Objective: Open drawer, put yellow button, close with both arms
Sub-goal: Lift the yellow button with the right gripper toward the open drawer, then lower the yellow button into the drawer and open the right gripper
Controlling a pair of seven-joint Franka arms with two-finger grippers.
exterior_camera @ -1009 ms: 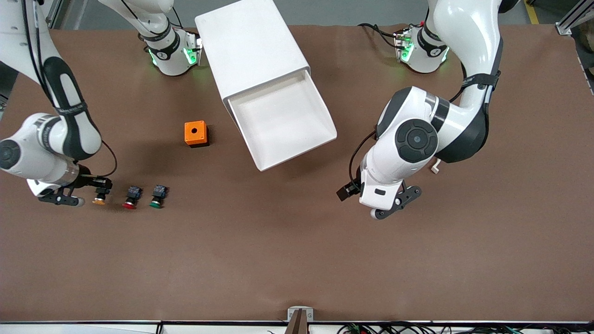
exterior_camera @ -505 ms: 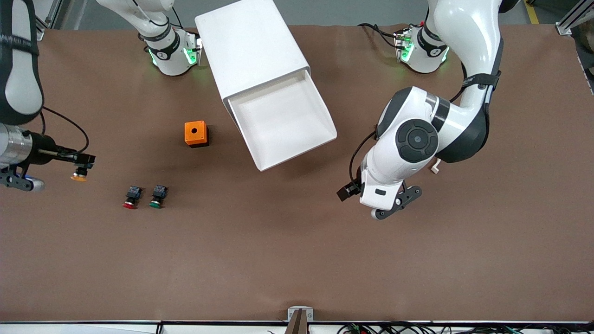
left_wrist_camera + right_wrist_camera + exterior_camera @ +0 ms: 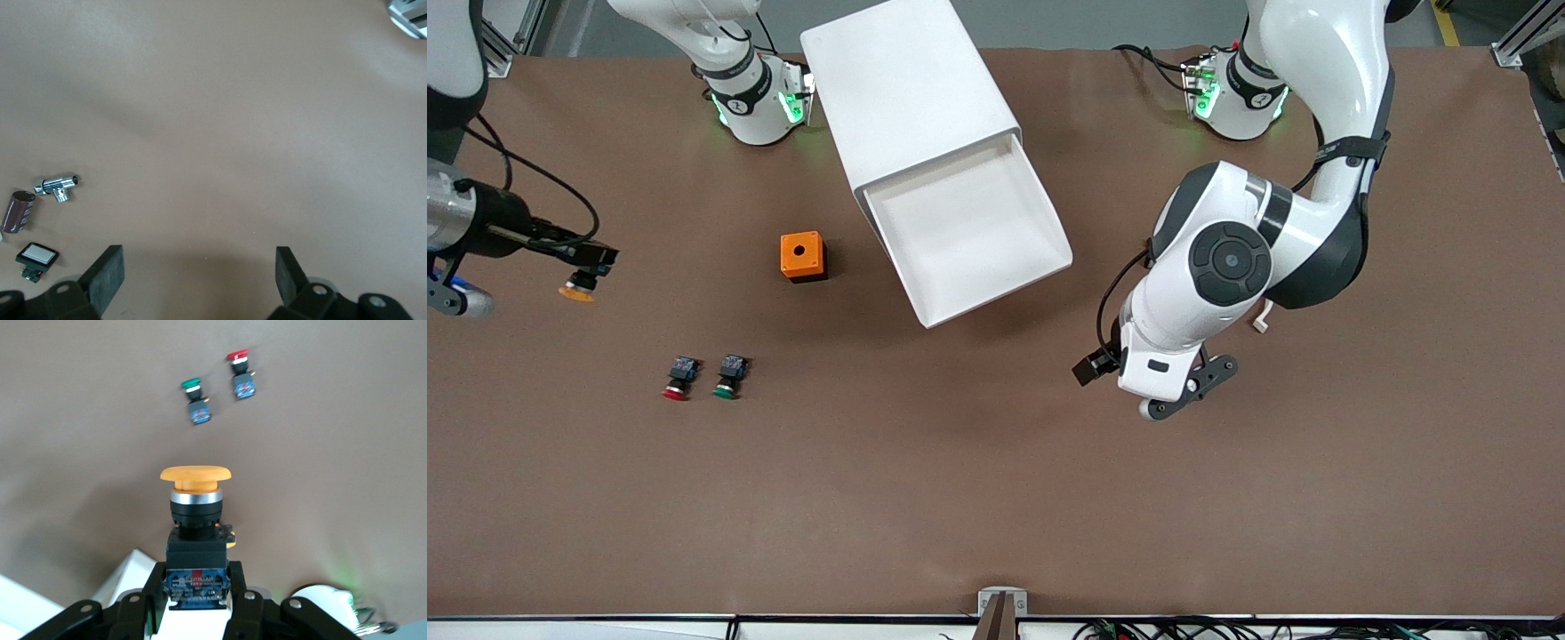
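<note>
The right tool (image 3: 587,267) is clamped on the black-and-blue body of the yellow button (image 3: 576,291), cap pointing down, and hangs over bare desk (image 3: 996,498) at the right arm's end. In the right wrist view the fingers (image 3: 155,597) pinch the button's lower housing from both sides, with the yellow cap clear of them. On the desk under that view lie the red button (image 3: 675,377) and the green button (image 3: 730,376), just beside each other and apart from the tool.

Between them and the cabinet (image 3: 907,93) stands an orange box (image 3: 802,256). The drawer (image 3: 969,233) is pulled out of the cabinet, its white tray empty and open to the top.

The left tool (image 3: 1183,391) waits with its jaws spread wide over bare desk, toward the left arm's end, well apart from the drawer.

The step in hand looks like the carry: drawer opened, button lifted, not yet delivered. The next move calls for taking the button across to a spot just above the orange box, which has a hole for it in the top. Then both arms have to push the drawer front shut.
</note>
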